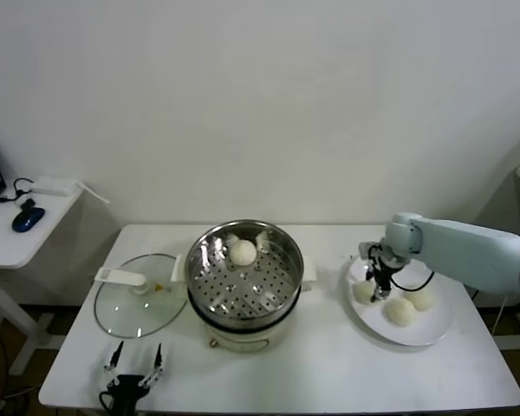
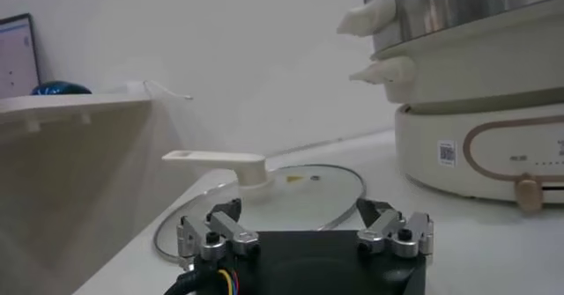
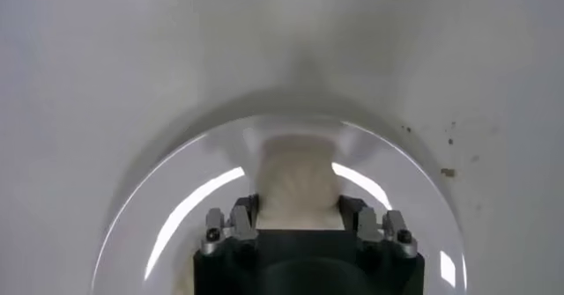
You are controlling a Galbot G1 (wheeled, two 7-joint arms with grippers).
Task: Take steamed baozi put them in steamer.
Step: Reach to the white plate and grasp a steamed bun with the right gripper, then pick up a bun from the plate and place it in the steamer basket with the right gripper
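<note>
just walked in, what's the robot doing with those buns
It is moving buns from the plate into the steamer. One bun already sits in the steamer basket. The right pincer is down on the plate, closed around another bun; two more buns lie beside it. The left pincer waits open at the table's near edge, by the glass lid.

Bare table point(image 1: 329, 364) is lying open along the near edge and between steamer point(image 1: 243, 286) and plate point(image 1: 433, 334). The steamer's tall wall is blocking the middle; the glass lid point(image 1: 139, 303) is occupying the left side.
</note>
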